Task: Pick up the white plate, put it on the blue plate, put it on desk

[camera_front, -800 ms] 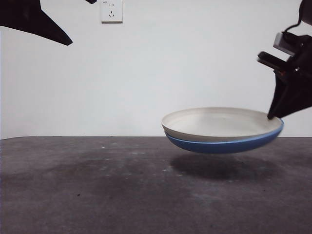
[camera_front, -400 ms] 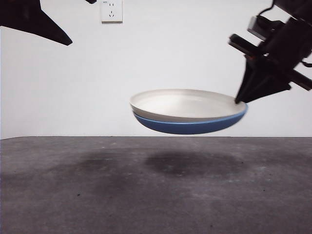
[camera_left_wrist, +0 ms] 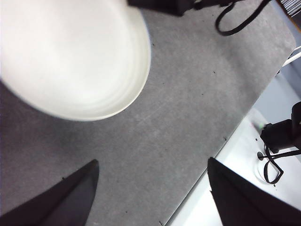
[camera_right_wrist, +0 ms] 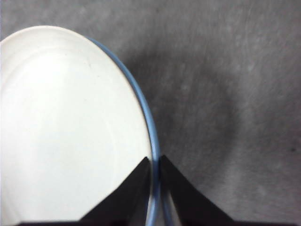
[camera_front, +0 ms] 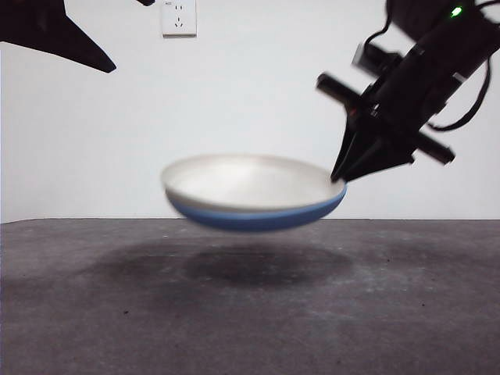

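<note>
The white plate (camera_front: 246, 181) lies nested inside the blue plate (camera_front: 258, 216), and both hang in the air above the desk (camera_front: 234, 312). My right gripper (camera_front: 341, 178) is shut on the right rim of the stacked pair, reaching down from the upper right. In the right wrist view the jaws pinch the blue plate's rim (camera_right_wrist: 143, 101) beside the white plate (camera_right_wrist: 66, 132), my right gripper (camera_right_wrist: 155, 162) closing over both edges. My left gripper (camera_left_wrist: 150, 169) stands open and empty high above the desk (camera_left_wrist: 178, 108), with the white plate (camera_left_wrist: 70, 56) below it. It shows as a black tip (camera_front: 55, 35) at the top left.
A white wall with a power socket (camera_front: 179, 17) stands behind the desk. In the left wrist view the desk's edge (camera_left_wrist: 225, 136) borders a white surface with cables.
The right gripper has carried the stacked plates leftward, first rising and now slightly lower. Their shadow on the desk moved left with them. The left arm has not moved.
</note>
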